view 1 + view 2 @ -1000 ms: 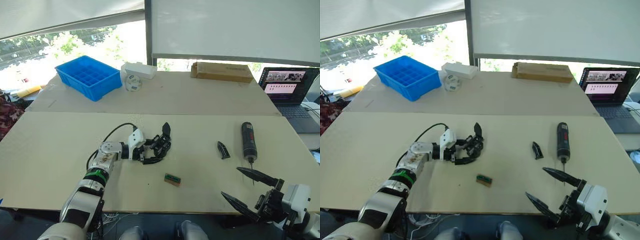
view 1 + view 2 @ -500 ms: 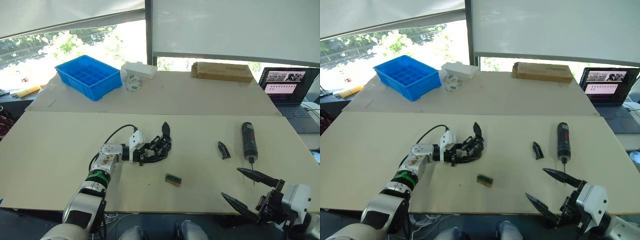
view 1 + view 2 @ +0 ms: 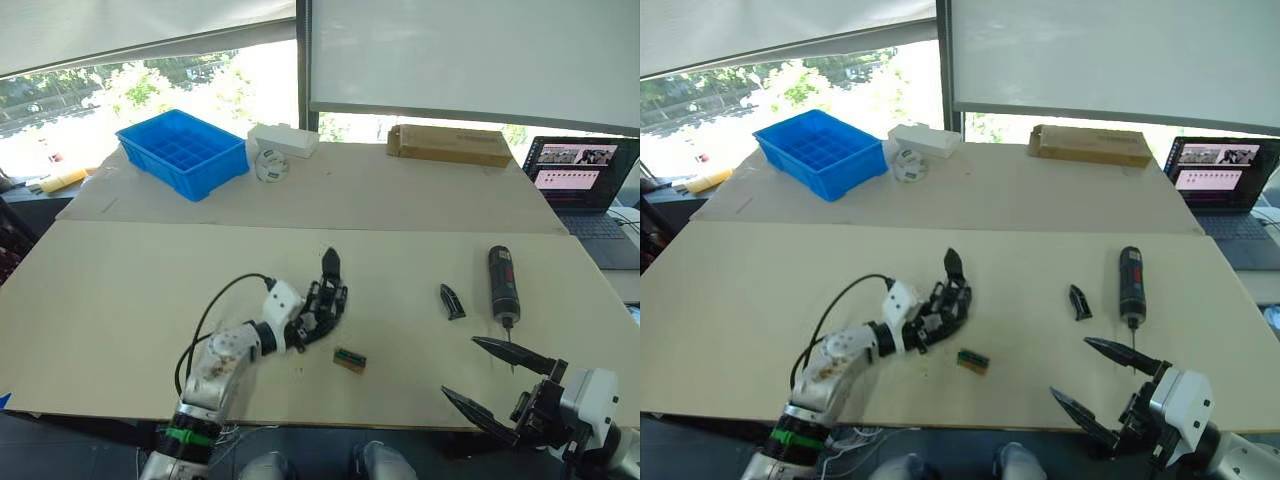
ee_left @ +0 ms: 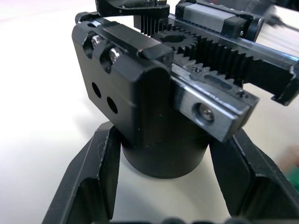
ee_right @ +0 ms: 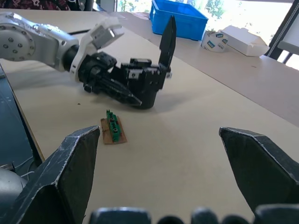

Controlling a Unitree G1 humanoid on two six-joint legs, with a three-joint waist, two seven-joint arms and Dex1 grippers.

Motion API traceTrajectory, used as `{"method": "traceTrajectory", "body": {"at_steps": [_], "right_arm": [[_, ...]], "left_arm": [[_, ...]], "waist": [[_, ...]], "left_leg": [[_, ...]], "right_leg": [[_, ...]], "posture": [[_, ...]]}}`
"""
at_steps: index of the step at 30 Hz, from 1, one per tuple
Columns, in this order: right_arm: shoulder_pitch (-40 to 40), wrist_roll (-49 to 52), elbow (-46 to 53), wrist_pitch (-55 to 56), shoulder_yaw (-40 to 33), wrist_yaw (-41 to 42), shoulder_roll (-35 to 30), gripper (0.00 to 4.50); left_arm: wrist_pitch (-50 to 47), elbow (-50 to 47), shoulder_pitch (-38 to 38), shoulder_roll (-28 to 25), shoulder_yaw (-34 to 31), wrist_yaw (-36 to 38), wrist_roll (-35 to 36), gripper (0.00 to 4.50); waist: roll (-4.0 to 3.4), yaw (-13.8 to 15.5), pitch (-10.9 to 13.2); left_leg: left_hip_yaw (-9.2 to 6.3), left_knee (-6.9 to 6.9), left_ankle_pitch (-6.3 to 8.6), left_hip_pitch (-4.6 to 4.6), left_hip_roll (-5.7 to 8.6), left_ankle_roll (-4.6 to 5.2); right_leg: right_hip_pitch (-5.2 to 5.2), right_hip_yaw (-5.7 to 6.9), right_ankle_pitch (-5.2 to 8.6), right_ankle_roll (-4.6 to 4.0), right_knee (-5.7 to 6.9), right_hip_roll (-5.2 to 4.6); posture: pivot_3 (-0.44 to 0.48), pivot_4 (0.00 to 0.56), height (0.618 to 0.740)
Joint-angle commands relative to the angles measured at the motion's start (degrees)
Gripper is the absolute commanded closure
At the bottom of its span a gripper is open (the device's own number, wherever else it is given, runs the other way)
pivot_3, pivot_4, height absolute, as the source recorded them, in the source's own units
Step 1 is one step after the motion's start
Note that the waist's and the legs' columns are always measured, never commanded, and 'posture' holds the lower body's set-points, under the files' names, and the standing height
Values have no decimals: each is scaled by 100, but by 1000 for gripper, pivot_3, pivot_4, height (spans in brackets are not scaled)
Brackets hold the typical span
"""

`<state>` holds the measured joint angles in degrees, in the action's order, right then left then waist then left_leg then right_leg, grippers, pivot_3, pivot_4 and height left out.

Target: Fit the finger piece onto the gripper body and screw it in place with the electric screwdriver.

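Only the first step is under way: the gripper body [image 3: 322, 305], centre frame, is clasped by the left gripper [image 3: 300, 327], while the finger piece [image 3: 451, 301] and electric screwdriver [image 3: 501, 283] lie untouched at right on the desk [image 3: 120, 280], the right gripper [image 3: 497, 382] spread empty.

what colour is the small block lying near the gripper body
Green on top of a tan base; the small block shows best in the right wrist view, near the gripper body.

The black gripper body [image 3: 322, 305] is held in the left gripper; the finger piece [image 3: 451, 301] and electric screwdriver [image 3: 501, 285] lie apart on the table.
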<state>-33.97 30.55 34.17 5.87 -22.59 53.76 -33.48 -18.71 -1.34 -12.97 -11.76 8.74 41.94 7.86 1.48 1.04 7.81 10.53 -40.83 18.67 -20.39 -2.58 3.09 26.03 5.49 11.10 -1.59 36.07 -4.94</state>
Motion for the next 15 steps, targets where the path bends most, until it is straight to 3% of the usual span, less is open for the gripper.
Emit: {"method": "traceTrajectory", "body": {"at_steps": [1, 15], "right_arm": [[52, 76, 70, 40, -37, 52, -37, 0], [91, 1, -58, 158, -4, 119, 50, 0]], "left_arm": [[273, -240, -138, 38, 90, -195, -52, 2221], [775, 311, -436, 126, 586, -75, -166, 2221]], "waist": [[-1, -3, -1], [-1, 33, 0]], "left_leg": [[0, 0, 0, 1, 0, 0], [0, 1, 4, 0, 7, 7]], "right_leg": [[0, -1, 1, 2, 0, 0], [0, 0, -4, -3, -2, -8]], "posture": [[0, 150, 740], [0, 150, 740]]}}
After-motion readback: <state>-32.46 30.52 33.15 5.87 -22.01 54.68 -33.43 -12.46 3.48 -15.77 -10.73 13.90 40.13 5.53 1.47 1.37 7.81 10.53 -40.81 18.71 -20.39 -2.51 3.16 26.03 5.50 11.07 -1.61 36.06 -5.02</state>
